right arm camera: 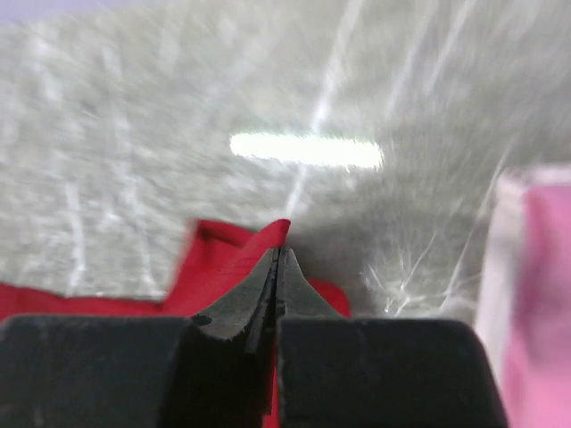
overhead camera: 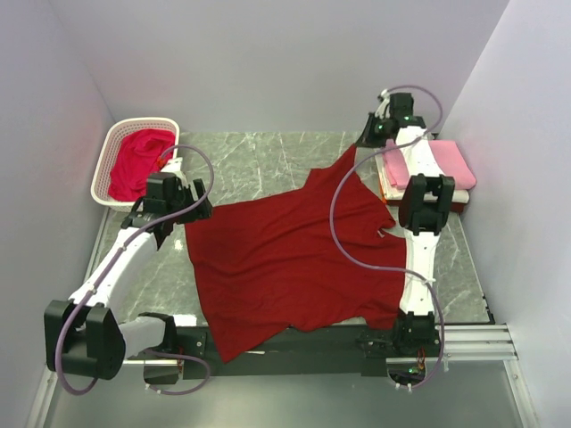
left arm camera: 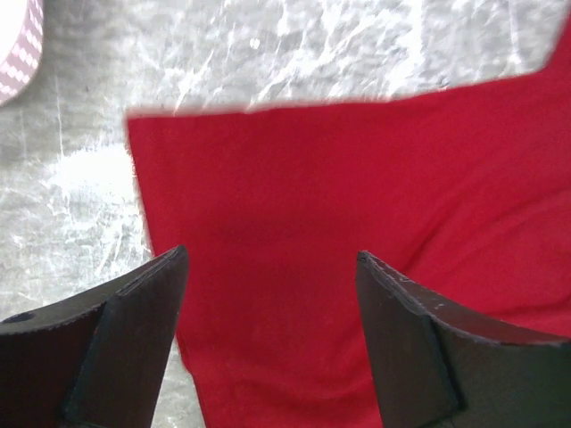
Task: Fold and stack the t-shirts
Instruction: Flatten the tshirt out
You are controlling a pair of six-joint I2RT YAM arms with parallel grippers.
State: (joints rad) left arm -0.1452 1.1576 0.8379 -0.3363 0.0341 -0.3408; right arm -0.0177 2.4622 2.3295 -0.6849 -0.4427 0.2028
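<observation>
A large dark red t-shirt lies spread over the marble table, its lower hem hanging over the near edge. My left gripper hovers open over its left corner, with both fingers apart and nothing between them. At the far right, my right gripper is shut on the tip of the dark red t-shirt's sleeve, and the cloth peeks out above the closed fingertips. A brighter crimson t-shirt sits bunched in the basket. A folded pink t-shirt lies on a white one just right of the right gripper.
The white lattice basket stands at the back left, and its rim shows in the left wrist view. The folded pink stack sits close to the right fingers. Walls enclose the table on the left, back and right.
</observation>
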